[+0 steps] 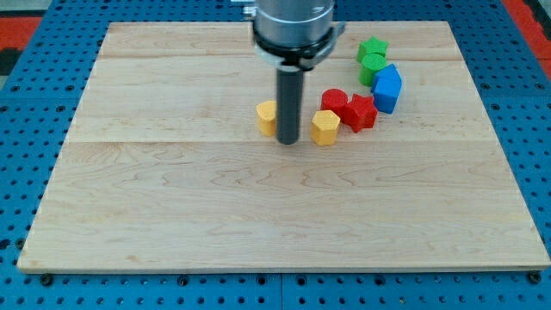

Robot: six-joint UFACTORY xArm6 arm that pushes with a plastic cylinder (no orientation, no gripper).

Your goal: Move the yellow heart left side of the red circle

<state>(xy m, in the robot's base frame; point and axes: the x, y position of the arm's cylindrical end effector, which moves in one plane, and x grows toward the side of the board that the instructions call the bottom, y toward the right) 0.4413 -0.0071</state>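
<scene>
My tip (287, 141) touches the board between two yellow blocks. One yellow block (267, 116) is just to its left, partly hidden behind the rod; its shape is unclear. The other yellow block (325, 127) is just to the tip's right and looks like a heart or a hexagon; I cannot tell which. The red circle (334, 101) sits up and right of that yellow block, close to it. A red star-like block (361, 113) touches the red circle on its right.
A blue block (387, 88) stands right of the red blocks. Two green blocks (373, 47) (373, 65) sit above it near the board's top edge. The wooden board (172, 215) lies on a blue pegboard (26, 129).
</scene>
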